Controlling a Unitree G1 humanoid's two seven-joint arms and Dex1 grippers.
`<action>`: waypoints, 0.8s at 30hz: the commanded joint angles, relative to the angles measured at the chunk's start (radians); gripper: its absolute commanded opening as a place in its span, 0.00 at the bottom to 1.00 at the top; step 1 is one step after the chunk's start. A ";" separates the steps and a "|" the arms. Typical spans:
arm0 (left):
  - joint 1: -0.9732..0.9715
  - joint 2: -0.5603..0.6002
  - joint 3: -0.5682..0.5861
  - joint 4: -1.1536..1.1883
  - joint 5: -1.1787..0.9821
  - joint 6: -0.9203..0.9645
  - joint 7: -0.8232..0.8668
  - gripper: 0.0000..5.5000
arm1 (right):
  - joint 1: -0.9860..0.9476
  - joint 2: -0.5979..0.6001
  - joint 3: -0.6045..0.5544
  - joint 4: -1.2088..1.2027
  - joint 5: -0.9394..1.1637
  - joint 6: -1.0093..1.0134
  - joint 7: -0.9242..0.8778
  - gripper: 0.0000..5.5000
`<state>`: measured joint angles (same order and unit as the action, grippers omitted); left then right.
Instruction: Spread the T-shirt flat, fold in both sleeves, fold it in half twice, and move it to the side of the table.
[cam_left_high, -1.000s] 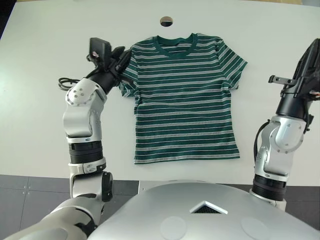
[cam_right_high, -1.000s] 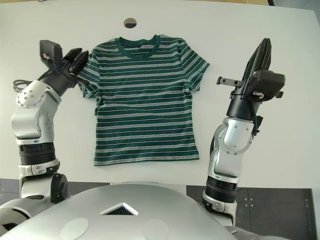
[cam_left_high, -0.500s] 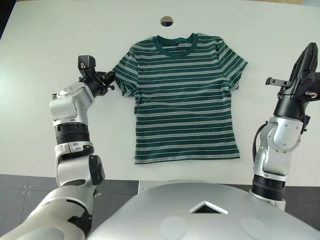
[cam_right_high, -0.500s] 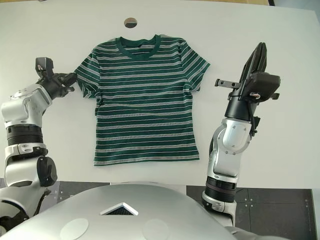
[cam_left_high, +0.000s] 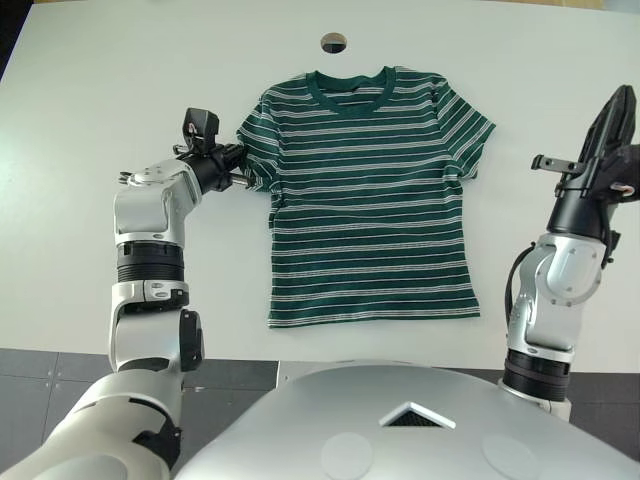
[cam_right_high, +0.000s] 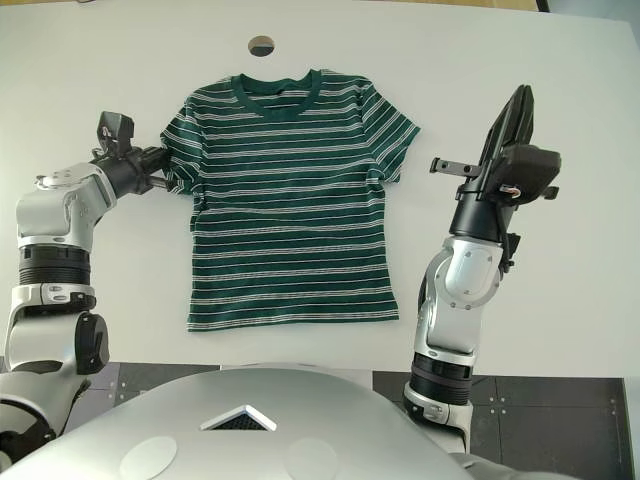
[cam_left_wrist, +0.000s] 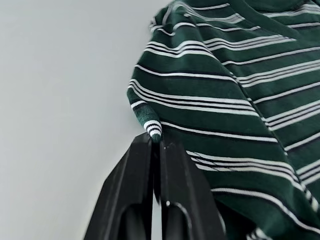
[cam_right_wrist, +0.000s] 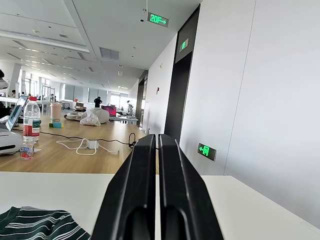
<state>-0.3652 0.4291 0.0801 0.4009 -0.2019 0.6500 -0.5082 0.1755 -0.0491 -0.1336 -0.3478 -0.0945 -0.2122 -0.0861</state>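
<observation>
Left eye: T-shirt (cam_left_high: 370, 190) flat, front up, mid-bench (cam_left_high: 90, 80), collar toward far edge; left pincer (cam_left_high: 234, 168) at left sleeve (cam_left_high: 256, 158) hem | Right eye: right pincer (cam_right_high: 521, 100) raised upright, well right of T-shirt | Left wrist: left pincer clamped on left sleeve edge | Right wrist: right pincer pressed together, tips up.

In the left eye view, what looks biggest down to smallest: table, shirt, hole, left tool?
1. Table, largest.
2. Shirt, second.
3. Left tool, third.
4. Hole, smallest.
</observation>
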 joint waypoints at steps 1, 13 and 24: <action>0.024 -0.003 -0.012 -0.012 0.004 0.016 -0.004 0.02 | -0.002 0.004 0.000 -0.001 0.003 0.013 -0.003 0.02; -0.004 -0.108 -0.089 -0.381 -0.044 0.095 0.050 0.02 | -0.013 0.006 0.002 0.036 0.027 0.022 0.009 0.02; -0.089 -0.233 -0.223 -0.121 0.064 -0.040 0.092 0.15 | -0.385 -0.143 -0.059 0.370 0.335 0.582 0.223 0.15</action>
<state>-0.4269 0.2113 -0.1332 0.2478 -0.1563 0.6293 -0.4284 -0.1369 -0.1493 -0.1791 -0.0688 0.2258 0.3002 0.1119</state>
